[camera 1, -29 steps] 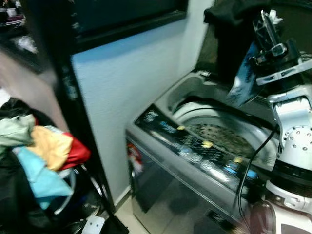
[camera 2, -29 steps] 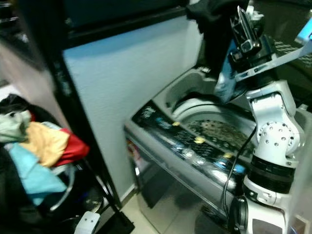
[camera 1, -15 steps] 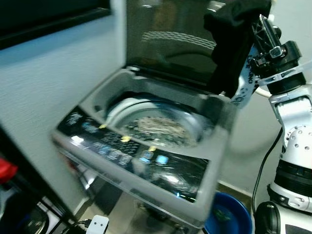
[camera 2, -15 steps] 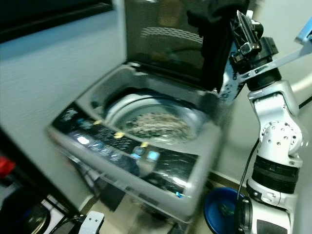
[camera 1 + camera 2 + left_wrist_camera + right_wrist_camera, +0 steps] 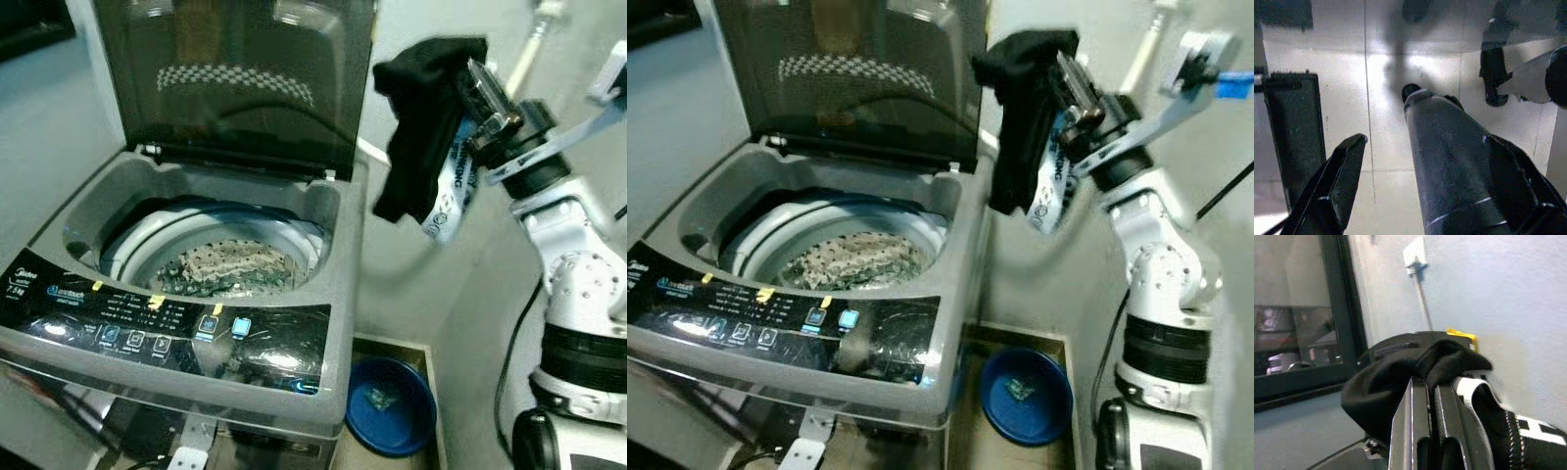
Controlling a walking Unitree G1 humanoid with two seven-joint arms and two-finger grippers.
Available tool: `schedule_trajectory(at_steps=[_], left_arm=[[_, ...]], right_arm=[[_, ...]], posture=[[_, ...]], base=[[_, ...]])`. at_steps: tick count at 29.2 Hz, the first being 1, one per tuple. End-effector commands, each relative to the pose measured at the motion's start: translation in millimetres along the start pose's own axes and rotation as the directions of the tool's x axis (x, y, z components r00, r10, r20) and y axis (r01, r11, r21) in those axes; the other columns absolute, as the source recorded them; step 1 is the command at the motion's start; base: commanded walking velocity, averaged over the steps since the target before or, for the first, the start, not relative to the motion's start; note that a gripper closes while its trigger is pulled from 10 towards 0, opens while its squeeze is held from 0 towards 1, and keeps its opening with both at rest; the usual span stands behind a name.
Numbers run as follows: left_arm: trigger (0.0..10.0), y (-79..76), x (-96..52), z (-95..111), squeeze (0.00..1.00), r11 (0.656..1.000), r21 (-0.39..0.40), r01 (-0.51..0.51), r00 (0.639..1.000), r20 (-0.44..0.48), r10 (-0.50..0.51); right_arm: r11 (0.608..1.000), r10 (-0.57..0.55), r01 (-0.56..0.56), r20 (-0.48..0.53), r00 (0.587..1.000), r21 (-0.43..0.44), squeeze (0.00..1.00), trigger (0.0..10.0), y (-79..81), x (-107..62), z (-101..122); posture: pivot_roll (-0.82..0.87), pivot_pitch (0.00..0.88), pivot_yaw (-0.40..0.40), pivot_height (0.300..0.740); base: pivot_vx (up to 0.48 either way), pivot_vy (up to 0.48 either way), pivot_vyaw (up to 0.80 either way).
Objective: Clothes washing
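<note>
A grey top-loading washing machine [image 5: 186, 294] stands before the robot with its dark lid [image 5: 235, 78] raised upright against the wall, and a patterned garment [image 5: 220, 266] lies in the drum [image 5: 211, 245]. The control panel [image 5: 162, 323] runs along the machine's front edge. The right arm is lifted high to the right of the lid, and the right gripper [image 5: 468, 93] has its fingers closed tight on a black garment [image 5: 421, 137] with a white lettered strap [image 5: 446, 201], which hangs in the air beside the machine's right edge, not over the drum. A blue basin [image 5: 390, 403] sits on the floor below it. The left gripper [image 5: 1386, 147] hangs over pale floor tiles [image 5: 1386, 78], fingers apart and holding nothing.
</note>
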State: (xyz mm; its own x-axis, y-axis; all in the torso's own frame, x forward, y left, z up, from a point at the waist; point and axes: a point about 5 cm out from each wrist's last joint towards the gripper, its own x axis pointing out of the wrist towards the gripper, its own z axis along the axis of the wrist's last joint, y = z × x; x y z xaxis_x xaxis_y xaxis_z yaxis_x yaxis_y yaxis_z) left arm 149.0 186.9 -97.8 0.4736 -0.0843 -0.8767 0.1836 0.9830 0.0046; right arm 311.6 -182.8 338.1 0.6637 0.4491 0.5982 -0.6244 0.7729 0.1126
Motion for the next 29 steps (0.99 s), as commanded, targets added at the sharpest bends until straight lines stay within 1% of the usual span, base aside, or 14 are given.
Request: schedule_trajectory(at_steps=[1,8,24,25,26,28,29], left_arm=[[10.0,-2.2,1.8,10.6,0.00,1.000,0.007,0.001,0.999,0.035,-0.001],[10.0,-1.2,2.0,10.2,0.00,1.000,-0.019,-0.023,0.999,0.028,0.023],[10.0,-2.7,2.0,6.5,0.00,0.999,-0.010,-0.032,0.999,0.006,0.032],[10.0,-2.7,2.0,6.1,0.00,0.999,-0.009,-0.033,0.999,0.006,0.033],[10.0,-2.7,2.0,6.1,0.00,0.999,-0.009,-0.033,0.999,0.006,0.033],[10.0,-2.7,1.9,6.1,0.00,0.999,-0.007,-0.035,0.999,0.009,0.035],[10.0,-2.7,1.9,6.1,0.00,0.999,-0.007,-0.035,0.999,0.009,0.035]], right_arm=[[0.999,0.032,-0.032,-0.022,0.999,-0.003,0.00,10.0,7.2,3.0,-5.9],[0.999,0.049,-0.049,-0.058,0.997,0.003,0.00,10.0,14.1,7.3,-16.8],[0.996,0.087,-0.088,-0.091,0.992,0.002,0.00,10.0,24.4,13.3,-28.5],[0.994,0.096,-0.100,-0.118,0.988,-0.031,0.00,10.0,28.7,15.8,-32.8],[0.994,0.096,-0.100,-0.118,0.988,-0.031,0.00,10.0,28.7,15.8,-32.8],[0.988,0.103,-0.119,-0.153,0.983,-0.100,0.00,10.0,37.0,20.4,-41.4],[0.988,0.103,-0.119,-0.153,0.983,-0.100,0.00,10.0,37.0,20.4,-41.4]], posture=[[0.05,0.008,-0.033,0.740],[0.05,0.015,-0.031,0.740],[0.05,0.021,-0.037,0.740],[0.05,0.020,-0.037,0.740],[0.05,0.020,-0.037,0.740],[0.05,0.020,-0.038,0.740],[0.05,0.020,-0.038,0.740]], base=[[0.000,0.000,0.00],[0.000,0.000,0.00],[-0.341,0.000,0.00],[-0.334,0.000,0.00],[-0.334,0.000,0.00],[-0.142,0.000,0.00],[0.000,0.000,0.00]])
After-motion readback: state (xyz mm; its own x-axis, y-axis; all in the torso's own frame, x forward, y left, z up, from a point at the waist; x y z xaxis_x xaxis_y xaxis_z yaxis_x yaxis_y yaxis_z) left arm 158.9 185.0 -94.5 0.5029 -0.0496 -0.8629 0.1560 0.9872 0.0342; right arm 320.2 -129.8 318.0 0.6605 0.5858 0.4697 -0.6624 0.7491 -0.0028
